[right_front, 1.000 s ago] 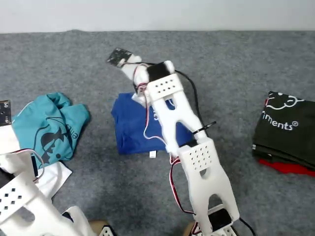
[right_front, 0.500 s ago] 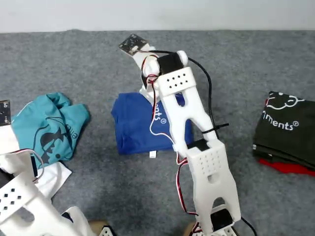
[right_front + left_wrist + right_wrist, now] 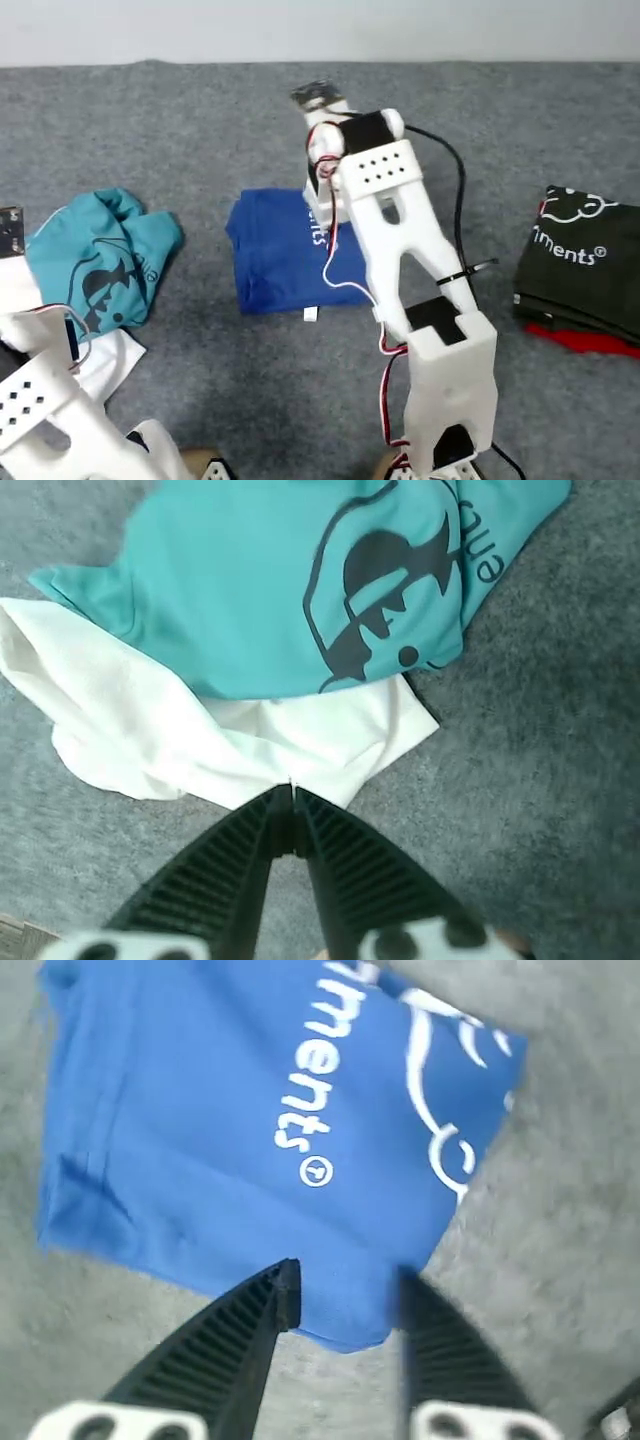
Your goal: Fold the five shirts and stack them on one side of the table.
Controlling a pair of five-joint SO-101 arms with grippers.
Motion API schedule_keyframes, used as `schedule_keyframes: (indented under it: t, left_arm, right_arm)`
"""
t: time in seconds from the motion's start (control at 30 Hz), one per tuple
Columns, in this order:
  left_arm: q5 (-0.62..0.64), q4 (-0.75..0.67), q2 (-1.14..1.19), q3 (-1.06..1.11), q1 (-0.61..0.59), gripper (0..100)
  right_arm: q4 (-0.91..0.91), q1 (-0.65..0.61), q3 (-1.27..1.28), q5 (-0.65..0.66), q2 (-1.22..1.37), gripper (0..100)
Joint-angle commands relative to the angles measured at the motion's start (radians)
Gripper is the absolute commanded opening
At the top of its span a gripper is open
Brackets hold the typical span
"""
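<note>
A folded blue shirt (image 3: 275, 250) lies mid-table. My right gripper (image 3: 345, 1288) hangs open above its edge (image 3: 280, 1130), the fingers straddling the hem without touching the cloth. A crumpled teal shirt (image 3: 100, 255) lies at the left, partly on top of a white shirt (image 3: 112, 358). In the left wrist view my left gripper (image 3: 293, 820) is shut and empty, just over the white shirt's (image 3: 200, 740) border, with the teal shirt (image 3: 300, 570) beyond it. A folded black shirt (image 3: 580, 265) rests on a red one (image 3: 585, 342) at the right edge.
The right arm (image 3: 400, 250) stretches from the front edge over the blue shirt's right side. The left arm (image 3: 40, 410) sits at the front left corner. Bare grey carpet (image 3: 480, 150) lies between the blue shirt and the black stack.
The right arm has swung to the right along the blue shirt's far edge. The left arm and all the shirts have stayed put.
</note>
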Motion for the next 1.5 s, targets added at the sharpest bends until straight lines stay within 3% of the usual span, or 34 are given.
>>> schedule_keyframes:
  t: [0.0,0.37,0.77,0.93,1.07,1.27,1.47]
  left_arm:
    - [-0.009,0.018,-0.015,0.030,0.003,1]
    - [-0.009,-0.006,-0.011,0.045,0.003,1]
    - [-0.009,-0.020,-0.015,0.113,0.003,1]
    - [-0.009,-0.049,-0.015,0.113,0.003,1]
    - [-0.008,-0.055,-0.015,0.113,0.003,1]
    - [-0.009,-0.055,-0.015,0.113,0.003,1]
    - [-0.009,-0.054,-0.015,0.113,0.003,1]
  right_arm:
    - [0.039,0.031,-0.003,-0.160,0.039,31.3]
    - [0.028,0.064,-0.006,-0.310,0.249,31.8]
    - [-0.048,0.025,-0.006,-0.316,0.430,31.5]
    - [-0.050,0.024,-0.008,-0.316,0.470,15.8]
    - [-0.051,0.024,-0.035,-0.250,0.475,1.3]
    - [0.038,0.035,-0.095,-0.163,0.472,0.9]
    - [0.039,0.151,-0.083,-0.014,0.369,0.9]
